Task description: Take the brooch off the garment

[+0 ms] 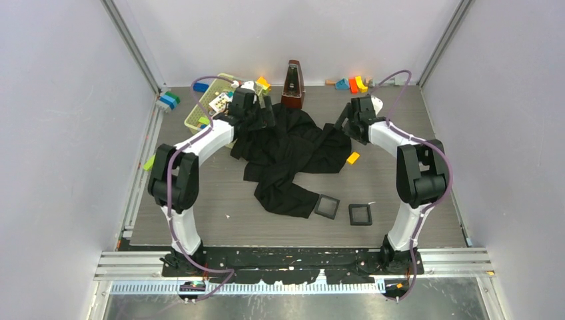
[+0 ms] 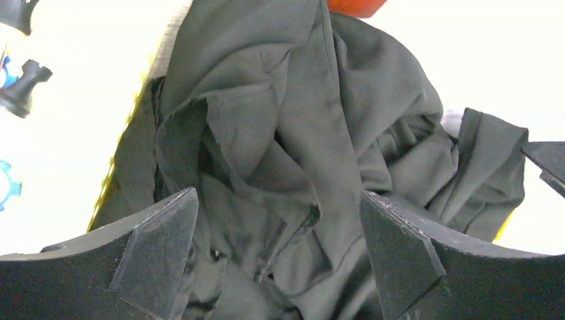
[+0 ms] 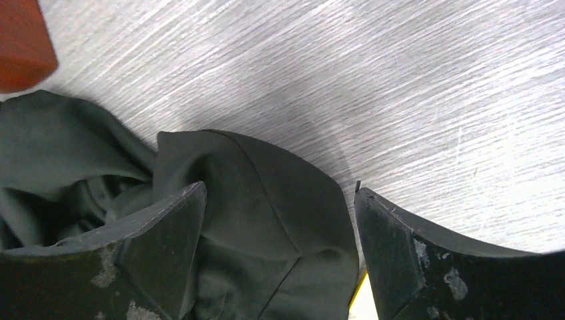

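The garment [image 1: 286, 153] is a crumpled black cloth in the middle of the table. The brooch is hidden in all three views. My left gripper [image 1: 266, 115] hangs over the garment's far left part, open, its fingers wide apart above loose folds [image 2: 300, 100] with nothing pinched. My right gripper [image 1: 343, 123] is at the garment's far right edge. It is open too, and a rounded fold of the garment [image 3: 66, 147] lies between and below its fingers [image 3: 166, 233], which are not closed on the cloth.
A brown metronome [image 1: 292, 85] stands just behind the garment. A yellow basket [image 1: 210, 100] of small parts is at the back left. Two black square trays [image 1: 327, 206] [image 1: 360, 214] and a yellow block [image 1: 353, 158] lie right of the garment. Coloured blocks [image 1: 353, 83] line the back edge.
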You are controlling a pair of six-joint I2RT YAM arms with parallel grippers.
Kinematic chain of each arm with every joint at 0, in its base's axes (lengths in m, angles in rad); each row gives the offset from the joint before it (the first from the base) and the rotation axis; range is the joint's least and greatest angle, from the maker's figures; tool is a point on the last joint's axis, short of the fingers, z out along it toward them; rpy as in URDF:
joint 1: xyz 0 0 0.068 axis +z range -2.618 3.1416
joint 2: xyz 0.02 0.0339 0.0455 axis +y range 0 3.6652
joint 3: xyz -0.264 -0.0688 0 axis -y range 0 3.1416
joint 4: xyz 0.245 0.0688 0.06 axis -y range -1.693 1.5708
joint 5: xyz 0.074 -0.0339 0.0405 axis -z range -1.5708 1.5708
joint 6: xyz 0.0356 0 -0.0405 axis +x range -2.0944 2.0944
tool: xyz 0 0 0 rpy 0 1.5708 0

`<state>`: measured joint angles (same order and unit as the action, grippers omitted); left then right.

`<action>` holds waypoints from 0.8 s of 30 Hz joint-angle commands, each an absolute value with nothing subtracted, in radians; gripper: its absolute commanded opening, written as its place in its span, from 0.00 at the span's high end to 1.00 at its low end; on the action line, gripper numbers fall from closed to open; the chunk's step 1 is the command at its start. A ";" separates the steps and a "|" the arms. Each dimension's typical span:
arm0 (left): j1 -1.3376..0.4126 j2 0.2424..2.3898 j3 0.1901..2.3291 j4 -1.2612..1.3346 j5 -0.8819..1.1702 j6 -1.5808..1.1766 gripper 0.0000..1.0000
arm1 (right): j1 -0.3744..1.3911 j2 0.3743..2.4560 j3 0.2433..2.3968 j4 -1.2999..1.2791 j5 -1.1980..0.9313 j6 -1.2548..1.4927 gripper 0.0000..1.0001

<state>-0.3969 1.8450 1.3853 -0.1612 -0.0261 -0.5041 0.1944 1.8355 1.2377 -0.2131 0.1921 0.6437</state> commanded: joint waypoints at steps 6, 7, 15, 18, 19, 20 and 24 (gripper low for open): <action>-0.384 2.042 1.615 -0.319 -0.074 -0.483 0.07 | 0.199 1.909 1.311 -0.199 0.168 0.621 0.28; -0.379 2.054 1.620 -0.324 -0.075 -0.494 0.07 | 0.199 1.909 1.308 -0.194 0.158 0.626 0.30; -0.338 2.113 1.622 -0.291 0.046 -0.534 0.50 | 0.199 1.930 1.335 -0.169 0.103 0.642 0.80; -0.334 2.039 1.525 -0.196 0.042 -0.517 0.89 | 0.199 1.876 1.317 -0.171 0.123 0.644 0.98; -0.334 1.988 1.467 -0.158 0.041 -0.515 0.98 | 0.199 1.846 1.313 -0.176 0.128 0.638 0.99; -0.334 1.966 1.445 -0.140 0.042 -0.510 1.00 | 0.198 1.831 1.312 -0.182 0.143 0.634 1.00; -0.334 1.821 1.393 -0.193 0.020 -0.472 1.00 | 0.188 1.744 1.325 -0.234 0.152 0.620 1.00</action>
